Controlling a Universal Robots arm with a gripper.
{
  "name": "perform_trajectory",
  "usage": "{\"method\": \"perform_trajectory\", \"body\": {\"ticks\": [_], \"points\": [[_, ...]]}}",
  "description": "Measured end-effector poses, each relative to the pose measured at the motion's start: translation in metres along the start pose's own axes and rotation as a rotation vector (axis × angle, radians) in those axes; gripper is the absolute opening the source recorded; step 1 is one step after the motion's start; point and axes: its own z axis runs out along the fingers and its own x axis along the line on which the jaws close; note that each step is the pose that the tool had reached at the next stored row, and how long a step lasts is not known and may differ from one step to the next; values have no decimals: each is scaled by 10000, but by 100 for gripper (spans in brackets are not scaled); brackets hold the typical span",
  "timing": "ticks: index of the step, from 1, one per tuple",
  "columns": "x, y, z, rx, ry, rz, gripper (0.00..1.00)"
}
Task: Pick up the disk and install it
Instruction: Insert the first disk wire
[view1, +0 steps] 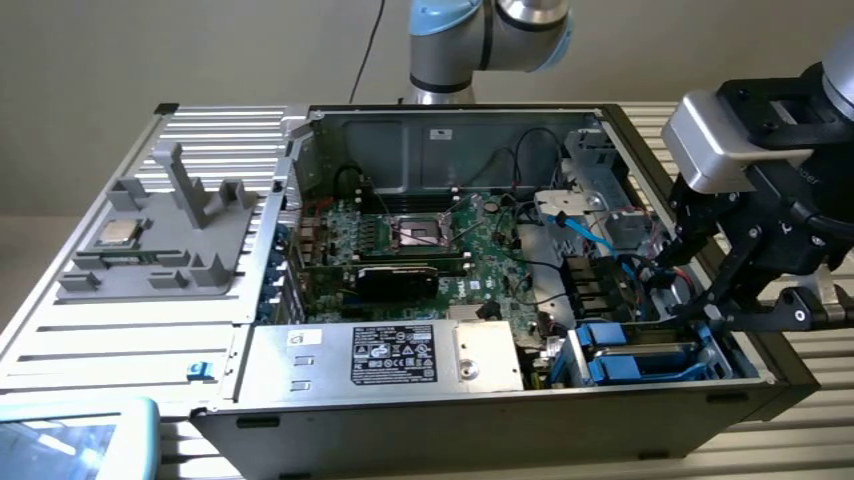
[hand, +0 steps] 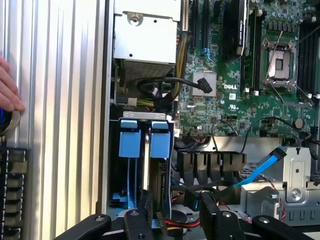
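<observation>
Two blue carrier tabs (hand: 129, 140) (hand: 161, 140) stand side by side in the drive bay (hand: 145, 165) at the corner of the open computer case; the disk sits there inside its blue carrier (view1: 627, 360), and I cannot tell which of the two slots holds it. My gripper (hand: 177, 205) hovers just above and beside this bay, its black fingers (hand: 145, 210) apart with only cables under the gap. In the exterior view the gripper (view1: 705, 305) hangs over the case's right wall, close to the bay, touching nothing I can make out.
A silver power supply (view1: 400, 355) with a black label lies next to the bay. The motherboard (view1: 424, 232) fills the case middle, with a blue cable (hand: 260, 167) and black wires near the gripper. A grey fixture (view1: 147, 240) holds a small chip. A person's hand (hand: 7, 90) rests on the ribbed table.
</observation>
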Motion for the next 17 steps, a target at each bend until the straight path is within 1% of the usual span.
{"method": "perform_trajectory", "body": {"ticks": [1, 4, 7, 9, 11, 14, 17], "points": [[30, -3, -3, -4, -52, 0, 50], [117, -15, -17, -36, -102, 8, 50], [178, -29, -19, -83, -179, 16, 50], [206, -41, -4, -139, -213, 17, 50], [234, -52, 16, -189, -228, 14, 50], [256, -76, 64, -234, -229, -82, 50], [263, -88, 100, -306, -227, -427, 50]]}}
